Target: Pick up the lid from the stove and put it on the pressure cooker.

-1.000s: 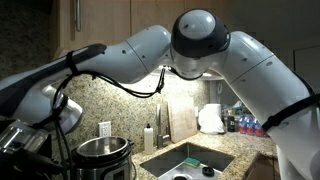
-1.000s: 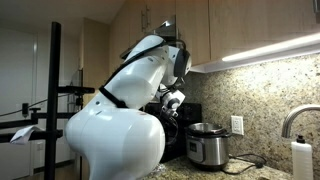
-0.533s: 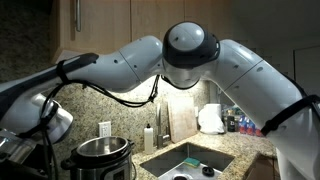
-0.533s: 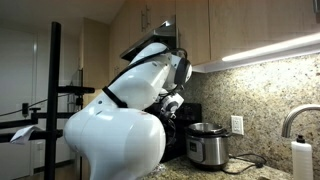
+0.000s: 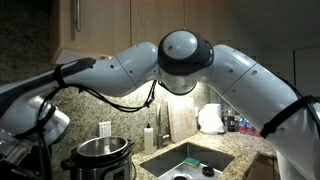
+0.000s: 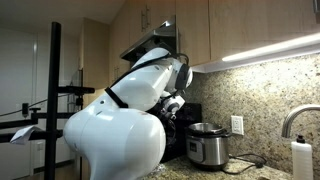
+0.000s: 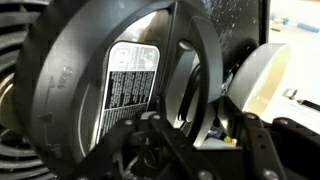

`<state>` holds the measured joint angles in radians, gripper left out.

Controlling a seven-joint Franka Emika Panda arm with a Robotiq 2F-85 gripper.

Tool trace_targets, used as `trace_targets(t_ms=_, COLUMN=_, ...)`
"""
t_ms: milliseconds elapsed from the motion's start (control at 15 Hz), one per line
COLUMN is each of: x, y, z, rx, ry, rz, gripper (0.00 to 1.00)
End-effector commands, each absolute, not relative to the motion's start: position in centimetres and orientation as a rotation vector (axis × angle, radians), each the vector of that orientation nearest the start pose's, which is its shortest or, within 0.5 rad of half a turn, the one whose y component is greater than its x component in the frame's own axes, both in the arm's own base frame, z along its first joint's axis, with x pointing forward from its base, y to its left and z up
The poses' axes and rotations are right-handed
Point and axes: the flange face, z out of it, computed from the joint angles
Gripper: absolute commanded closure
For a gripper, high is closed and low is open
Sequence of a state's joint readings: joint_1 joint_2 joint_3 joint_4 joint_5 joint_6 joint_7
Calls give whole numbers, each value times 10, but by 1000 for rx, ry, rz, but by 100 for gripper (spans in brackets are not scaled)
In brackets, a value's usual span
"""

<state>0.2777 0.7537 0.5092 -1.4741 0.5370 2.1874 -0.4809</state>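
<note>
While the wrist view is dark, the lid (image 7: 110,90) fills most of it, standing nearly on edge with its top and a white printed label (image 7: 131,82) toward the camera. Ribbed rings of the stove (image 7: 8,110) show at the left edge behind the lid. The gripper (image 7: 195,145) comes in from the bottom, its dark fingers (image 7: 255,140) set to either side of the lid's raised handle; they do not clamp the handle yet. A pale curved object (image 7: 262,75) sits at right, too unclear to name. In both exterior views the pressure cooker (image 5: 100,157) (image 6: 205,148) stands upright on the counter (image 6: 250,172) with its top open and steel rim showing. In an exterior view the white arm (image 6: 115,135) bends toward the dark stove panel, the gripper near the cooker's far side. A sink (image 5: 190,160) and a soap bottle (image 5: 150,138) lie beside the cooker, apart from it.
</note>
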Motion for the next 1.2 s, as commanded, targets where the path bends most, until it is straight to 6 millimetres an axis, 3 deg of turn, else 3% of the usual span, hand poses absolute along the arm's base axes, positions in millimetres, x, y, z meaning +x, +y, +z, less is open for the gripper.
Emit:
trace_targets(t_ms=0, x=557, y=469, z=283, rx=-2117, ry=-939, rz=133, gripper=72)
trace_targets(t_ms=267, x=565, y=462, z=280, rx=-2069, ry=-905, rz=152, gripper=94)
trace_targets(t_ms=667, x=576, y=449, z=265, rx=-1946, ry=-870, rz=192, gripper=91)
trace_targets(t_ms=1133, x=558, y=452, z=282, rx=-1888, ry=-939, rz=132, gripper=90)
